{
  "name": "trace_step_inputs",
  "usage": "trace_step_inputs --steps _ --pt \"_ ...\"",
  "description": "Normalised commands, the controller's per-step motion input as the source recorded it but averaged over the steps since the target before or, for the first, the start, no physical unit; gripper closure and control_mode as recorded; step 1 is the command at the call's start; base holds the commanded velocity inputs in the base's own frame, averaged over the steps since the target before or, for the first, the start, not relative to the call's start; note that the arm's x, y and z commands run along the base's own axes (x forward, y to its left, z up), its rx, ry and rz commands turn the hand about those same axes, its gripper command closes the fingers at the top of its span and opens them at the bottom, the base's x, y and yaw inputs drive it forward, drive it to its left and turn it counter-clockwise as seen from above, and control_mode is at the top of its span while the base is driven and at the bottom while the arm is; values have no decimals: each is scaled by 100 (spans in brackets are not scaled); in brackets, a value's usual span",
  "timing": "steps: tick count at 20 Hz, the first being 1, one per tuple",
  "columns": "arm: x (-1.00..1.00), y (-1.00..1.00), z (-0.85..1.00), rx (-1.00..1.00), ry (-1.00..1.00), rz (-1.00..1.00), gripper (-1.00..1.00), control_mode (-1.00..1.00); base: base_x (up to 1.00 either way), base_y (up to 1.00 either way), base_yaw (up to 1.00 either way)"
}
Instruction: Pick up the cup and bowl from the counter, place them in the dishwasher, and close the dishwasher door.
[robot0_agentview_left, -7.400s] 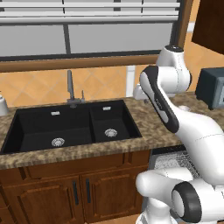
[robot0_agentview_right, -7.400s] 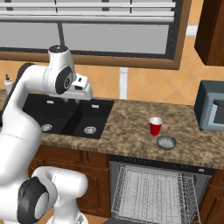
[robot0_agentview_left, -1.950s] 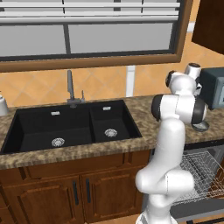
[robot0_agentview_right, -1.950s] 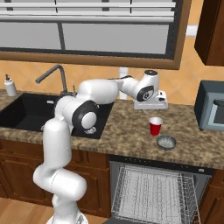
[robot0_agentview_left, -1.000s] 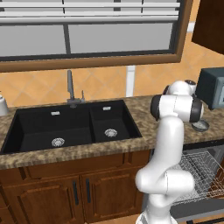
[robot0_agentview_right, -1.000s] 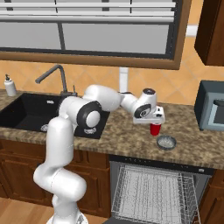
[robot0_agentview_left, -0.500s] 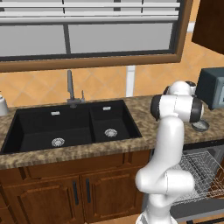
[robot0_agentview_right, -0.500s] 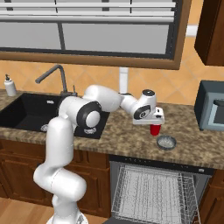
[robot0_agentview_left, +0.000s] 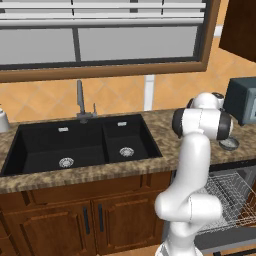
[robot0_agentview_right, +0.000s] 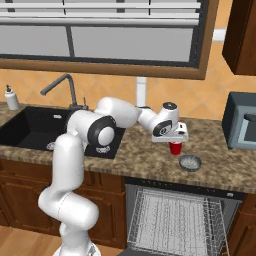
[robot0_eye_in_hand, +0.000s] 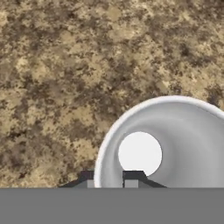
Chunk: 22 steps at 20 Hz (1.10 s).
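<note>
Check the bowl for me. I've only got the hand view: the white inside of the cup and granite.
Observer: The bowl sits on the counter beside the cup, not touching it.
Operator: Is the cup lifted?
Observer: It looks to be standing upright on the counter. Its outside is red.
Operator: Is the dishwasher ready?
Observer: The dishwasher door is down, and the white wire rack is exposed below the counter edge.

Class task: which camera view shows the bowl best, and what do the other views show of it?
Right base view: the bowl sits whole on the counter. The left base view catches it partly behind the arm.
</note>
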Motion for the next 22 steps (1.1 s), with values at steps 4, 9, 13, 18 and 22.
trace_step_inputs --steps 4,9,13,18,22 --pt "-58 25 0 0 0 5 100 -100 0 0 0" --pt "-88 54 0 0 -8 14 100 -100 0 0 0" --pt "-85 56 0 0 -9 15 100 -100 0 0 0" --pt "-97 33 0 0 -6 17 100 -100 0 0 0" --pt "-94 8 -2 0 -3 17 100 -100 0 0 0"
